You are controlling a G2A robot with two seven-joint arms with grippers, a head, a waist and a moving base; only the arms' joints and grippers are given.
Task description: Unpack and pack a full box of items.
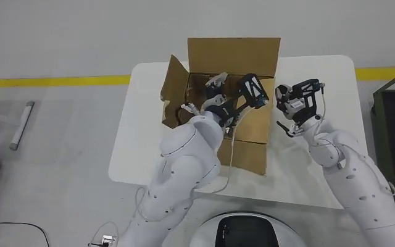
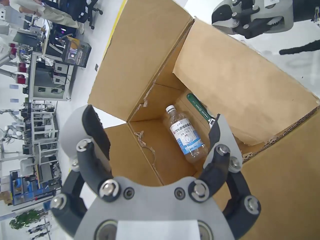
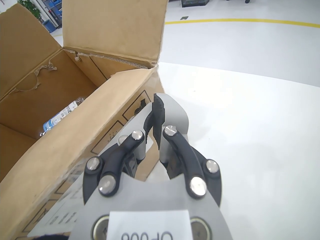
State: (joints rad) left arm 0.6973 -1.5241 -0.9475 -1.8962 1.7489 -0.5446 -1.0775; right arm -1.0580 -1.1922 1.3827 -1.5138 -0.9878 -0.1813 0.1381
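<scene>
An open cardboard box stands on the white table, its far flap upright. On the box floor lies a clear plastic bottle with a white cap and a blue-white label, also seen past the box wall. A green-handled tool lies beside it, partly under the right flap. My left gripper hangs open above the box opening, holding nothing. My right gripper is shut and empty, just outside the box's right wall, and it also shows beyond the right flap.
The bare tabletop stretches to the right of the box. A yellow line runs across the floor beyond the table. A dark cabinet stands at the right edge. The box's left flap leans outward.
</scene>
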